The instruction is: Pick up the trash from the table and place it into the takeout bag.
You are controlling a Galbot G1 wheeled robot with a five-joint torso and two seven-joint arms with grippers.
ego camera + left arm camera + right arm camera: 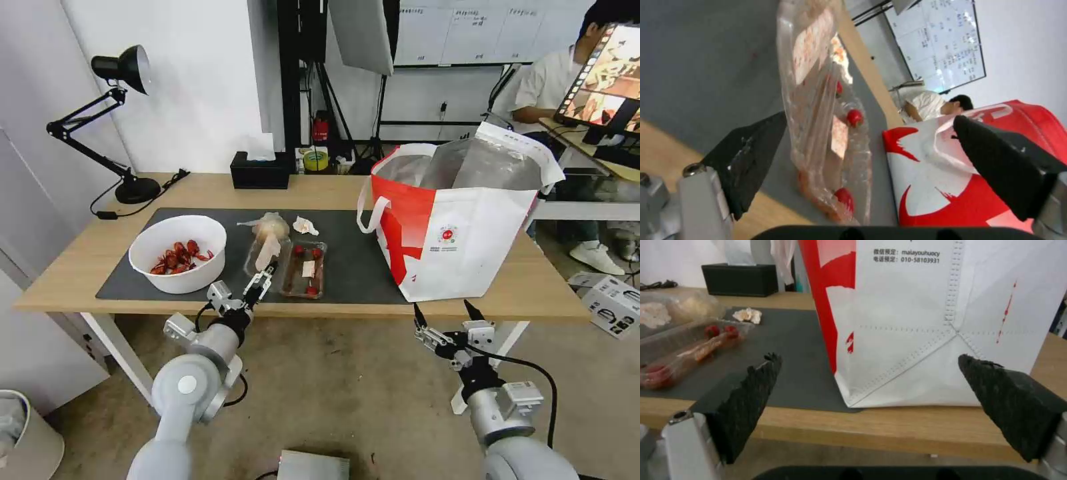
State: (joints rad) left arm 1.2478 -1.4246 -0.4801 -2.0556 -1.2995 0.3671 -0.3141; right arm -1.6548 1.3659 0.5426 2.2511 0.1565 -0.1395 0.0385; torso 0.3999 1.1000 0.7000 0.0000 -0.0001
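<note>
Left gripper (261, 283) open at the tray (303, 269), right gripper (445, 313) open below the bag (460, 227).

A shallow bite could tip the flimsy tray and spill scraps; bowl (179, 253) left of the fingers, knotted bag (269, 230) and tissue (305, 225) beyond them, on the mat (353, 267) of a wood table (67, 267) in an office.

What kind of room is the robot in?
Probably a lab or office used for filming: a whiteboard on the wall, a studio light panel on a stand, and a computer monitor.
</note>
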